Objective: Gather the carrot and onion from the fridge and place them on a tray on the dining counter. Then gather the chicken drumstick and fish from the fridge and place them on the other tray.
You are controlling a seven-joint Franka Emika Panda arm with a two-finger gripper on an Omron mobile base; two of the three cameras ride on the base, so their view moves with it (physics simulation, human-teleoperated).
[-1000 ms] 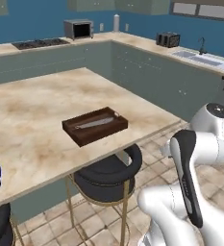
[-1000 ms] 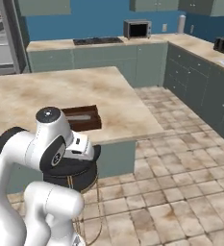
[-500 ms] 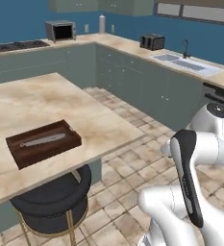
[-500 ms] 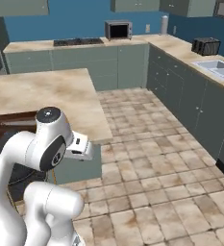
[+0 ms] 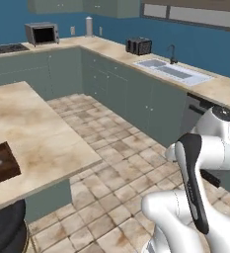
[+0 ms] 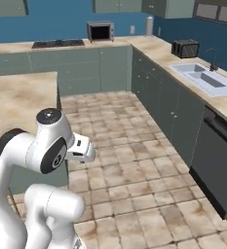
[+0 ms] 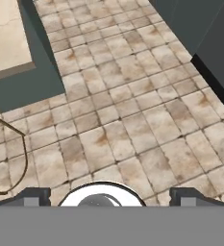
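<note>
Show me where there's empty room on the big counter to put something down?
The dining counter is bare from the brown tray at its left edge across to its corner by the tiled floor. The tray's side is taken. The hand is open, holding nothing.

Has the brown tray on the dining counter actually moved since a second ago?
No. The tray keeps its place by the counter edge; the base turned, sliding the whole view.

Tray (image 5: 0,165) cut by left edge
</note>
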